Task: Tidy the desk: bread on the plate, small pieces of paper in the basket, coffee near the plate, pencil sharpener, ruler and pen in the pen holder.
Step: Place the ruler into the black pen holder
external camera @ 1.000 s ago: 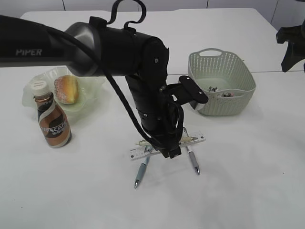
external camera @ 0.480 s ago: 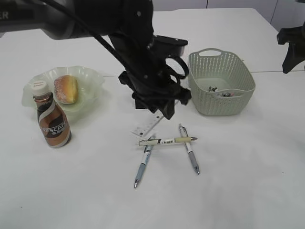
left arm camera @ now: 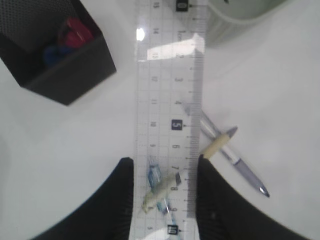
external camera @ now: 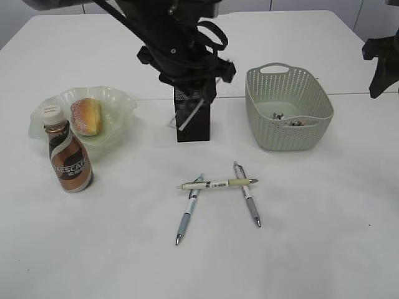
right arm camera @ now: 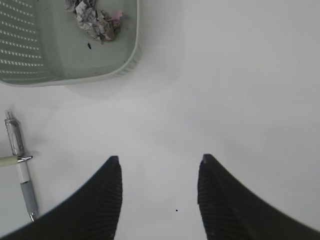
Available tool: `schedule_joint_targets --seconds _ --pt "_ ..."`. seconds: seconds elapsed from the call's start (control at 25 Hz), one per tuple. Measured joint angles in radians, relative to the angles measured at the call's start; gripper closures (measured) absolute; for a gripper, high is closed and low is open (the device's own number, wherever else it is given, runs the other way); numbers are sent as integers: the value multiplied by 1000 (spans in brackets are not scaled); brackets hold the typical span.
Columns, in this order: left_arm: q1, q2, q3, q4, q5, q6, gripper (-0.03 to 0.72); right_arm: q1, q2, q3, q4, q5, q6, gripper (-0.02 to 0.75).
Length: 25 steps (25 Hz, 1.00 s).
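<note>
Here the transparent ruler (left arm camera: pixel 169 115) is pinched across its width between the two dark fingers (left arm camera: pixel 119 200) of the left gripper (left arm camera: pixel 165 197), its printed scale running lengthwise away from the wrist camera. In the exterior view the ruler (external camera: pixel 191 115) hangs tilted in front of the black mesh pen holder (external camera: pixel 192 124), with its lower end near the holder's front face; whether it touches the mesh I cannot tell from this angle. From the wrist, the pen holder (left arm camera: pixel 60 65) sits to the upper left of the ruler, and something red and something blue lie inside it.

On the table in front of the holder lie three pens: a cream-barrelled pen (external camera: pixel 217 184) resting crosswise over the upper ends of two grey-blue pens, one to the left (external camera: pixel 188 210) and one to the right (external camera: pixel 247 194).

The pale green basket (external camera: pixel 290 134) stands to the right of the holder with crumpled scraps of paper (right arm camera: pixel 95 20) in it. On the left, a bread roll (external camera: pixel 86 116) lies on the frilled green glass plate (external camera: pixel 118 99), and the Nescafé coffee bottle (external camera: pixel 68 154) stands upright just in front of that plate.

The right gripper (right arm camera: pixel 157 192) hovers over bare white table (external camera: pixel 312 237) near the basket, fingers parted and holding nothing.
</note>
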State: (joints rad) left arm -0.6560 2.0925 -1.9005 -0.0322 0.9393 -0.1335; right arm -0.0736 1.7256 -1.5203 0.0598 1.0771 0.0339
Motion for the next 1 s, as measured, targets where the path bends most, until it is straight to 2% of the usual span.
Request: schedule_joint_targets --seconds 0.28,0.44,0.6,0.72,0.88,1.0 --pt "0 -61 37 71 -241 0 434 0 0 0 0 0 0 372" --pt "0 -87 193 76 -472 0 434 0 0 0 -11 0 0 372" --pt "6 -105 404 82 -830 0 434 0 0 0 -25 0 0 372" --pt "20 -105 512 86 -1093 0 434 0 0 0 -28 0 0 372" --pt "63 -83 536 90 -1332 0 434 0 0 0 -40 0 0 372" --pt "94 -35 536 90 -1439 0 434 0 0 0 -46 0 0 372"
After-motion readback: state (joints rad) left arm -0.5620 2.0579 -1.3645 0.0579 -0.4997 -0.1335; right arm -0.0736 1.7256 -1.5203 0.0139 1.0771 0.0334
